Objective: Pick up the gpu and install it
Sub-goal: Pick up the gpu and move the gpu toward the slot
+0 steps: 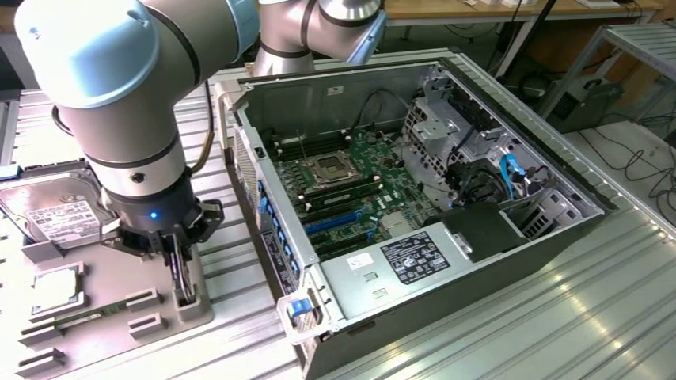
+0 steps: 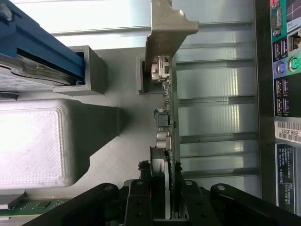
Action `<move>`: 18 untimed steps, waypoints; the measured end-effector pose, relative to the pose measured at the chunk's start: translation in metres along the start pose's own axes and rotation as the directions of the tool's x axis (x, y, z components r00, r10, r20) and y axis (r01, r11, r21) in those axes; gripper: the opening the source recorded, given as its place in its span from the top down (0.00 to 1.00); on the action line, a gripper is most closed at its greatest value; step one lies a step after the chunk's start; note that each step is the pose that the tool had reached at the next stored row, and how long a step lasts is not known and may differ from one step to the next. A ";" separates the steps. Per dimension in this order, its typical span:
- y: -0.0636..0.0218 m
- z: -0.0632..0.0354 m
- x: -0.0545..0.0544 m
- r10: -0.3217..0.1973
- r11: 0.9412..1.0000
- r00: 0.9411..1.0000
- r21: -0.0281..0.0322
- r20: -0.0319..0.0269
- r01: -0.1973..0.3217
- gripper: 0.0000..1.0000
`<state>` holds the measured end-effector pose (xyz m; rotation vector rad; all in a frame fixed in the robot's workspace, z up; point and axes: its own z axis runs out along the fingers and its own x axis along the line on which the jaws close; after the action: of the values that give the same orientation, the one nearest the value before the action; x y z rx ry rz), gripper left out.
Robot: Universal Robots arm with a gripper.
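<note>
gpu (image 2: 172, 117): stands on its long edge in a slot of the grey fixture tray (image 1: 116, 273), beside the open computer case (image 1: 423, 198) on the exterior view's left. not yet in the case.
bracket (image 2: 165, 42): the silver end of the card, on the end away from the claw, its foot against a grey slot block (image 2: 140, 75).
why upright: my reading is that the fixture holds the card on edge so that its top edge is free to be pinched from above.
claw (image 2: 170, 174): straddles the card's board, one finger on each face. looks clenched on the gpu, with no gap visible at the pads.
claw in the exterior view (image 1: 182, 273): pointing straight down over the tray, with the arm (image 1: 127, 119) upright above it. a vertical approach suits a card in a slot.
stage: grasp made, or nearly so, and the card is seated in the fixture.
case: lies on its side on the ribbed worktop (image 1: 549, 317) with the panel off, so the motherboard (image 1: 349, 182) faces up. the blue expansion slots (image 1: 332, 220) show no card in them.
other parts in the tray: hard drive (image 1: 47, 210), cpu (image 1: 58, 289) and memory stick (image 1: 90, 315), each in its own recess, apart from the claw.
</note>
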<state>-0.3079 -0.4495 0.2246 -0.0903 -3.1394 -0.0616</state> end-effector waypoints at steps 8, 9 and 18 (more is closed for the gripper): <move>0.0004 -0.0105 0.000 0.000 1.000 1.000 -0.003 0.000 0.000 0.72; 0.0005 -0.0118 0.000 0.000 1.000 1.000 -0.003 0.000 0.000 0.72; 0.0022 -0.0560 0.000 0.000 1.000 1.000 -0.003 0.000 0.000 0.72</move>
<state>-0.3079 -0.4495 0.2806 -0.0903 -3.1393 -0.0665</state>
